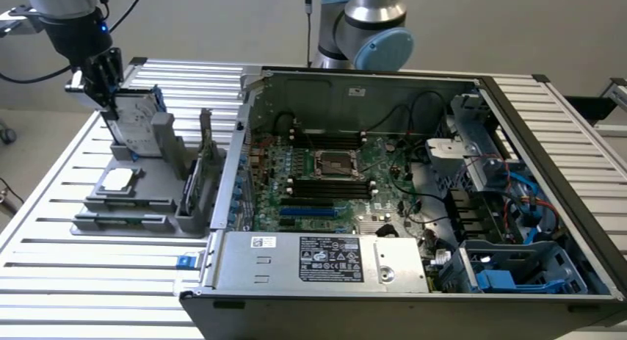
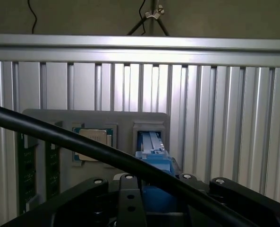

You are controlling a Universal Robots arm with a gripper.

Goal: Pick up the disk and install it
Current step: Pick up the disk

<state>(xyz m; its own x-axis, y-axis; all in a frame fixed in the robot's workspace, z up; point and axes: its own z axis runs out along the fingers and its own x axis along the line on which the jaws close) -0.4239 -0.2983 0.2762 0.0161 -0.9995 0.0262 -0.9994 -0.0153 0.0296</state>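
The claw point(image 1: 106, 109) hangs over the far corner of the table point(image 1: 59, 281), at the exterior view's left, and is closed on the upper edge of the disk point(image 1: 139, 123). The disk stands upright in the tall slot of a grey holder point(image 1: 147, 208), slightly tilted. Its lower end seems to sit in the slot, but this is hard to see. In the wrist view its blue carrier point(image 2: 154, 158) is just beside a small square chip point(image 2: 95, 142). The open computer case point(image 1: 412, 83) lies just beside the holder.
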